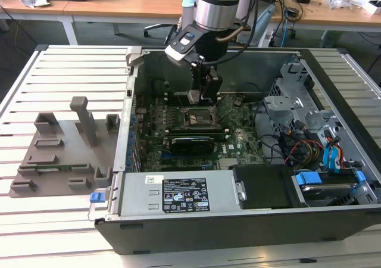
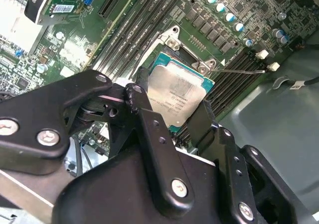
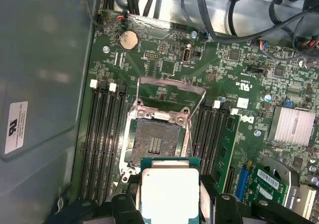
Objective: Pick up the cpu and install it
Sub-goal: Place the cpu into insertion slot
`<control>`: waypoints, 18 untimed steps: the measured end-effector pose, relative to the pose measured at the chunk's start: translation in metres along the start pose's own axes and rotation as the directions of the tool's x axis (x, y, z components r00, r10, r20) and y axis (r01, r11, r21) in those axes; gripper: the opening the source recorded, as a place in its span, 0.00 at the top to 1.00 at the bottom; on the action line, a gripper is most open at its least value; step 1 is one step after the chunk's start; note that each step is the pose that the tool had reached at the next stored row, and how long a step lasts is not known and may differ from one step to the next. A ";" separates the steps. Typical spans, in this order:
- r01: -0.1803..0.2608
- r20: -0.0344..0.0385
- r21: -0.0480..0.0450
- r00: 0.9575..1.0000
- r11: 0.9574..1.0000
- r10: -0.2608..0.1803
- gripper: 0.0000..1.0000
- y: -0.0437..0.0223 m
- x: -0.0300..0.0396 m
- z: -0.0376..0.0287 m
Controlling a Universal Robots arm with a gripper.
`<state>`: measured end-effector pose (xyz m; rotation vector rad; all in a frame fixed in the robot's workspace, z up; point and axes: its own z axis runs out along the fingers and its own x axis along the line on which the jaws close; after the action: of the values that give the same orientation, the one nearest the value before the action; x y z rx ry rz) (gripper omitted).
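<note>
With the gripper (image 3: 171, 210) clamped on two opposite edges, the cpu (image 3: 169, 191) is held flat, silver top facing the camera in both wrist views. No contact with the board is seen, so the cpu is judged to hang just above it. Socket (image 3: 157, 142) is open and empty, lid (image 3: 169, 87) raised, just beyond the cpu's far edge. Cpu edges are judged roughly parallel to the socket frame. Memory slots (image 3: 104, 134) flank the socket on the motherboard (image 3: 239, 79), inside the case (image 1: 238, 220).
</note>
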<state>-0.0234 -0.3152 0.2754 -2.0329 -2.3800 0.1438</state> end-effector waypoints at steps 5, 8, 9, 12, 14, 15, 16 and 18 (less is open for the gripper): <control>-0.030 0.000 0.002 1.000 1.000 0.030 0.45 0.0000 0.0000 0.0001; -0.057 -0.001 0.004 0.998 0.998 0.057 0.45 0.0000 0.0000 0.0001; -0.061 -0.001 0.004 0.998 0.998 0.061 0.45 0.0000 0.0000 0.0001; -0.087 -0.001 0.005 0.996 0.996 0.087 0.45 0.0000 0.0000 0.0001; -0.110 -0.002 0.007 0.994 0.994 0.110 0.45 0.0000 0.0000 0.0002; -0.119 -0.002 0.007 0.993 0.993 0.119 0.45 0.0000 0.0000 0.0002; -0.125 -0.003 0.008 0.992 0.992 0.125 0.45 0.0000 0.0000 0.0002; -0.129 -0.003 0.008 0.992 0.992 0.129 0.45 0.0000 0.0000 0.0002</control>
<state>-0.0234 -0.3152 0.2752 -2.1811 -2.2420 0.1501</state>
